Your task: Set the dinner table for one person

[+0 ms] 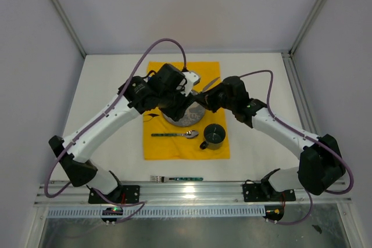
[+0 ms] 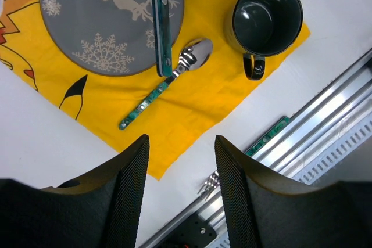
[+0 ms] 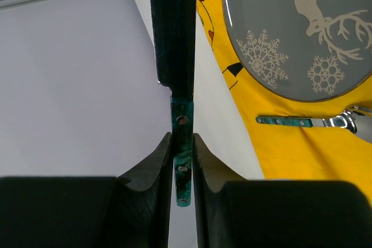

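On the white dinner table [image 1: 110, 91] lies a yellow cloth [image 1: 168, 149] bearing a grey reindeer plate [image 2: 87, 21], a green-handled spoon [image 2: 186, 62] and a dark green mug [image 2: 267, 15]. My right gripper [image 3: 182, 143] is shut on the green handle of a knife [image 3: 182, 123], holding it in the air over the plate's edge [image 1: 195, 121]; the blade [image 1: 213, 81] sticks out toward the back. My left gripper [image 2: 181, 161] hovers high above the plate, open with nothing between its fingers. A fork [image 1: 174, 178] lies near the table's front edge.
A metal rail [image 1: 192, 190] runs along the near edge just in front of the fork. Both arms crowd the space over the plate. Grey enclosure walls [image 1: 35, 56] stand on the left, right and back.
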You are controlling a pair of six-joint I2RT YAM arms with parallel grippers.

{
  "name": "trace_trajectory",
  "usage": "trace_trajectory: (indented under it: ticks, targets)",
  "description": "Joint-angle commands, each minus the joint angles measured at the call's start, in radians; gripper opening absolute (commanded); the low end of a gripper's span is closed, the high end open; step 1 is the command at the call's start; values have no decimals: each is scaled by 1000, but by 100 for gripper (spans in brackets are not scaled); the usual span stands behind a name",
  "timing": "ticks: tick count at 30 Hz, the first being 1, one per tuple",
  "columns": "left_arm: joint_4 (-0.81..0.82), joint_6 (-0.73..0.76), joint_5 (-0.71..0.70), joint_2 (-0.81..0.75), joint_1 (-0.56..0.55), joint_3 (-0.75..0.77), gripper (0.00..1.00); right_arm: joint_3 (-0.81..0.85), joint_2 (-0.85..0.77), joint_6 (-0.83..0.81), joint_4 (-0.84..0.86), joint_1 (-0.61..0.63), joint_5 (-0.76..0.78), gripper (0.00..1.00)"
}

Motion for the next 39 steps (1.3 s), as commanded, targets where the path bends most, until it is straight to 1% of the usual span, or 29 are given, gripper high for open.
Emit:
trace_trajectory:
  ticks: [1,2,4,5,7,8,10,11,12,13,15,18,20,23,24,25,27,34,39]
  targets:
    - [-27,77,-14,46,-39,-20,50,15,18,93,40,6,-39,3]
    - [-29,82,-97,74,-53,-22,49,16,22,101,45,5,-50,3]
    - [-32,88,-181,103,-90,-40,50,18,17,110,42,5,-59,3]
    - [-27,91,-248,118,-96,-52,50,18,16,111,40,6,-61,3]
    - [-17,94,-308,128,-104,-81,50,24,11,122,16,5,-70,3]
    - [-6,96,-378,129,-104,-88,49,22,9,130,16,5,-82,3]
    - [20,109,-449,122,-106,-124,49,10,12,156,25,5,-101,3]
    - [44,114,-519,120,-106,-137,49,8,14,156,29,6,-111,3]
    - [58,116,-555,119,-107,-150,48,8,12,157,25,6,-111,3]
    - [69,123,-592,117,-118,-175,44,8,12,157,25,6,-110,3]
    - [101,126,-702,123,-139,-210,42,11,12,154,26,6,-113,3]
    - [120,168,-803,149,-187,-215,39,27,23,138,20,8,-124,3]
    - [118,169,-821,155,-201,-198,38,31,28,134,19,6,-130,3]
    - [154,192,-807,120,-227,-169,40,24,29,130,22,8,-138,3]
    - [163,191,-790,111,-231,-139,40,15,29,130,26,6,-141,3]
    - [169,189,-754,100,-231,-125,42,10,28,131,29,6,-141,3]
    - [181,186,-729,71,-231,-105,43,2,25,136,30,6,-142,3]
    - [242,195,-700,70,-231,-115,43,-7,23,144,34,8,-145,3]
    - [313,192,-624,65,-231,-151,43,-1,25,160,40,6,-145,3]
